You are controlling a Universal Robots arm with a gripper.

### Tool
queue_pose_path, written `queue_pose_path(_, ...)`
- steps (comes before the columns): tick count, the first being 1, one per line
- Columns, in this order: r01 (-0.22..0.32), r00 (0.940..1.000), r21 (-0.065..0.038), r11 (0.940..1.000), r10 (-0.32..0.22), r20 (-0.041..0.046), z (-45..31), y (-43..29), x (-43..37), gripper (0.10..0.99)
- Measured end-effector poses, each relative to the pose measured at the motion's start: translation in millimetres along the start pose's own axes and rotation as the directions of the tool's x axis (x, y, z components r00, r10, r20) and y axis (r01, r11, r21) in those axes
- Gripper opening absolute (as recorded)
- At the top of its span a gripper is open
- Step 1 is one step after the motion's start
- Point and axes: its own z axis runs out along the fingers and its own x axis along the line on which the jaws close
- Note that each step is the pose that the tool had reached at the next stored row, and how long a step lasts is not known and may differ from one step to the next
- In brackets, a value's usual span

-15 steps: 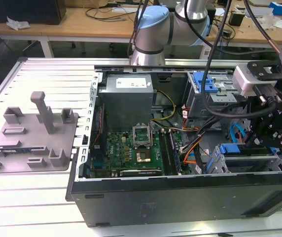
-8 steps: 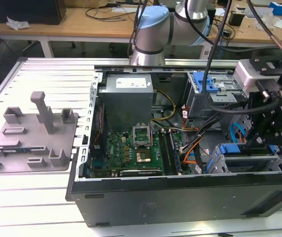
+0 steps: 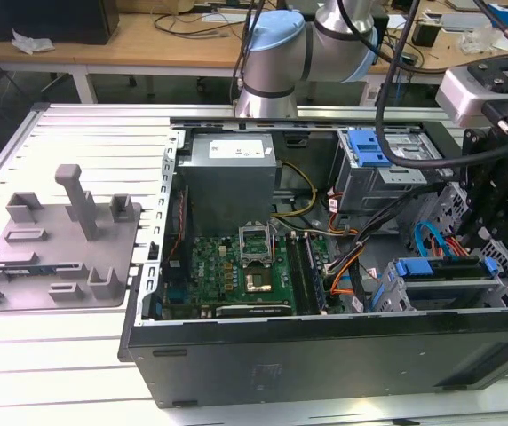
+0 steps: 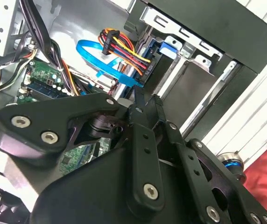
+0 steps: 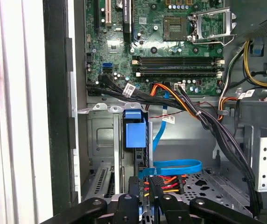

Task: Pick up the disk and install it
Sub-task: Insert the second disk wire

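The computer case [image 3: 325, 355] lies open on the metal table [image 3: 76, 355], and everything else is placed from it. The gripper [image 3: 494, 222] hangs over the case's end at the exterior view's right, above the drive cage [image 3: 449, 288] in the near corner there. The disk [image 3: 440, 269] sits in that cage on edge, its blue bracket showing along the top; in the first wrist view its blue end [image 5: 135, 128] stands upright in the slot, just below the circuit board [image 5: 171, 42]. In that same view the gripper [image 5: 143, 196] has its two black fingers [image 5: 155, 193] close together with only a thin gap, just beside the cable plug [image 5: 164, 182] at the disk's near end; they seem to be drawn together with nothing between them. A flat blue cable [image 5: 175, 166] and a bundle of red, yellow and orange wires [image 4: 124, 46] run from that plug. A grey plastic stand [image 3: 59, 240] rests on the table outside the case, well apart, at the exterior view's left.
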Motion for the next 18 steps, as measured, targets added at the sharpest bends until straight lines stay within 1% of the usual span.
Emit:
queue_pose_path(9,0.000,1.0000,0.000,1.0000,0.000,-0.0039,0.0,0.0,0.0,0.239)
queue_pose_path(10,0.000,1.0000,0.000,1.0000,0.000,-0.0046,-0.1,0.0,0.0,0.161)
queue_pose_path(11,0.000,1.0000,0.000,1.0000,0.000,-0.0054,-0.1,0.0,0.0,0.106)
queue_pose_path(18,0.000,1.0000,0.000,1.0000,0.000,-0.0082,-0.1,0.0,0.0,0.106)
